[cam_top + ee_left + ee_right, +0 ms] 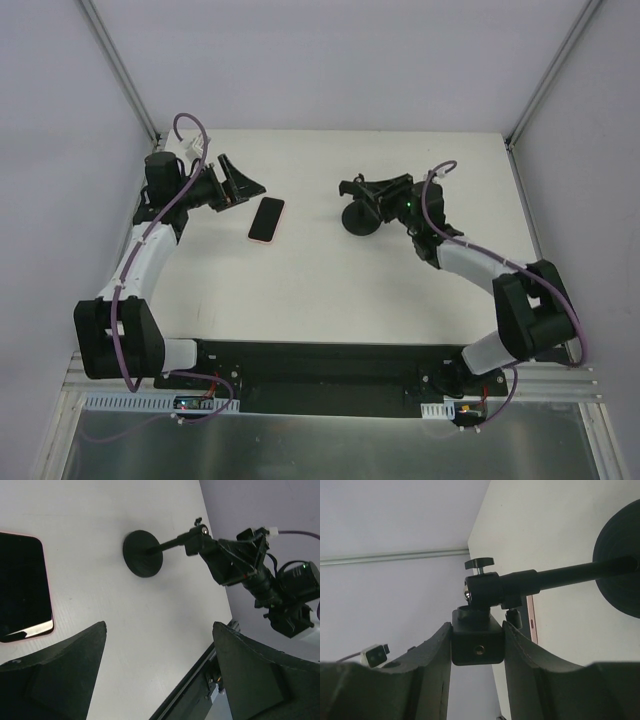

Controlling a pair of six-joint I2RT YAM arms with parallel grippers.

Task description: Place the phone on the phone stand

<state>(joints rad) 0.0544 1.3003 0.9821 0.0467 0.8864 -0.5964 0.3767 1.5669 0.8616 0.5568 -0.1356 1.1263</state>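
Observation:
The phone [266, 220] lies flat, screen up, on the white table; its black screen and pink edge show at the left of the left wrist view [22, 587]. My left gripper [240, 185] is open and empty, just behind and left of the phone, not touching it. The phone stand [358, 222] rests on its round disc base right of the phone. My right gripper [365, 192] is shut on the stand's top clamp bracket [477, 642], which sits squeezed between both fingers. The stand's post and base also show in the left wrist view [143, 553].
The table's [330, 290] back edge runs close behind both grippers, with grey walls beyond. A black rail [320, 365] with the arm bases runs along the near edge. A thin strip of the phone's pink edge [532, 622] shows behind the bracket.

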